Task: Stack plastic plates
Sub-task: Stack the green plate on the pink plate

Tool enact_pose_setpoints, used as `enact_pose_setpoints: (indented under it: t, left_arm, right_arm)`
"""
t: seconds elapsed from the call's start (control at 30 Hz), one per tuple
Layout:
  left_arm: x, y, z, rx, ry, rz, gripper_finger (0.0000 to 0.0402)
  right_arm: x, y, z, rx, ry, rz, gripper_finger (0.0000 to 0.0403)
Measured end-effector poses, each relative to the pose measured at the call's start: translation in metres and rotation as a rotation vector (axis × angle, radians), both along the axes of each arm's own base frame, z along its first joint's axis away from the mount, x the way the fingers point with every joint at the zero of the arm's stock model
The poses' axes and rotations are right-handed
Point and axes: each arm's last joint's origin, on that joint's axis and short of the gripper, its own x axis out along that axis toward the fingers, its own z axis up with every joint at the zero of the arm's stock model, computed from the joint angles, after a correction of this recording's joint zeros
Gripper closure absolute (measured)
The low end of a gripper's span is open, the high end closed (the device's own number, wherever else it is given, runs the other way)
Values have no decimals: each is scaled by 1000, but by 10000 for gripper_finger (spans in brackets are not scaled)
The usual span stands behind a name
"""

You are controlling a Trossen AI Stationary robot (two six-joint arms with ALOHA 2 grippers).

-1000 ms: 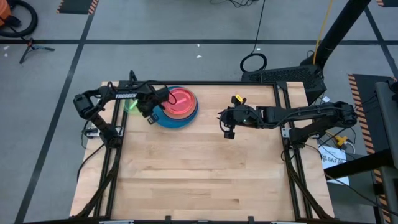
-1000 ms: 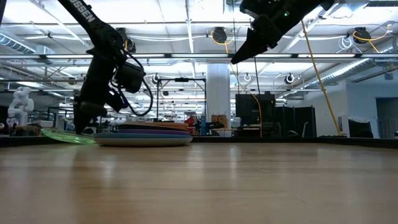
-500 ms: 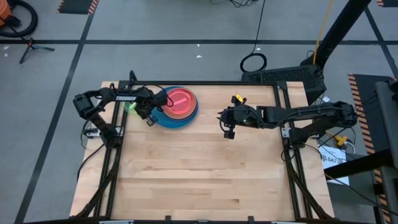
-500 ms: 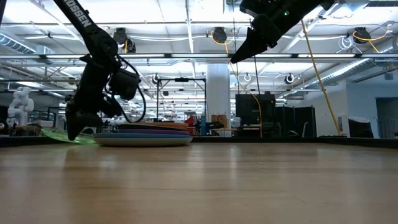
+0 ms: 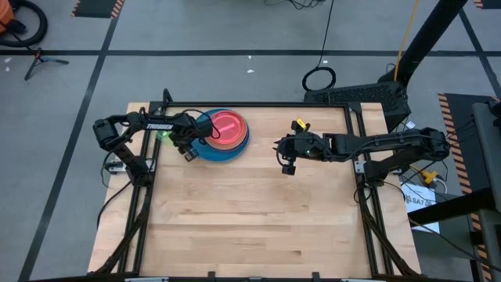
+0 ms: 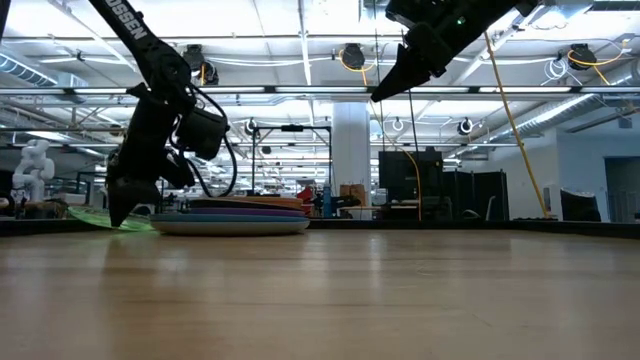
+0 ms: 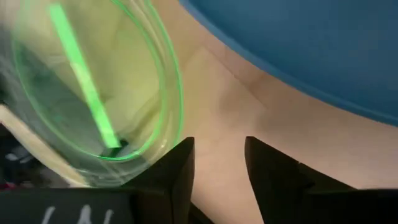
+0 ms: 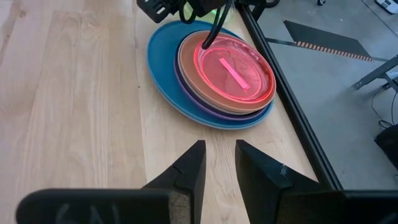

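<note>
**Left gripper low beside the green plate, stack at the table's 11 o'clock**

From overhead I see the stack point(image 5: 223, 135) sitting toward 11 o'clock on the table point(image 5: 250, 211), close to the far edge. A large blue plate point(image 8: 163, 74) is at the bottom, with a purple plate point(image 8: 186, 84) and a tan plate point(image 8: 189, 62) above it, and a translucent pink plate point(image 8: 235, 70) on top.

The green plate point(image 5: 164, 131) lies off the stack, at the stack's 9 o'clock, near the table's left rail. In the low view it tilts slightly, with its outer edge raised.

My left gripper point(image 5: 188, 149) is down at the table surface, at about 8 o'clock from the stack, between the green plate and the blue one. In its wrist view the fingers point(image 7: 180, 171) are slightly parted with bare wood between them and nothing clamped; the green plate's rim lies just beside one finger, though I cannot tell whether they touch.

My right gripper point(image 5: 287, 163) waits raised above the table at the stack's 3 o'clock, well apart from it, fingers a little apart and empty.
</note>
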Motion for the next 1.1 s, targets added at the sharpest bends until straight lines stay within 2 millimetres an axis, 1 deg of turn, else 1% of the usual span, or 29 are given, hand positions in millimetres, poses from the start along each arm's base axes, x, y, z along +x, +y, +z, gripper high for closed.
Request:
enact_pose_setpoints:
  t: [0.1,0.2,0.27,0.37,0.53,0.73,0.9,1.1]
  left_arm:
    - [0,1,1,85,56,-49,252]
    - [-3,7,3,175,119,-67,252]
    - [-6,11,2,159,112,-53,252]
    - [-7,18,0,105,45,-29,252]
    - [-11,21,-5,86,13,-8,252]
    - [-14,18,-6,72,35,9,252]
    - [-10,10,-6,56,46,-41,252]
    - [-6,6,-7,16,14,-64,252]
  right_arm:
    - [0,0,0,-1,0,0,324]
    - [0,0,0,-2,0,2,324]
    - [0,0,0,-2,0,2,324]
    - [0,0,0,-2,0,2,324]
    - [0,0,0,-1,-1,1,324]
    - [0,0,0,-2,-1,2,324]
    - [3,0,2,-8,-35,6,324]
    - [6,-2,-2,-27,-13,13,324]
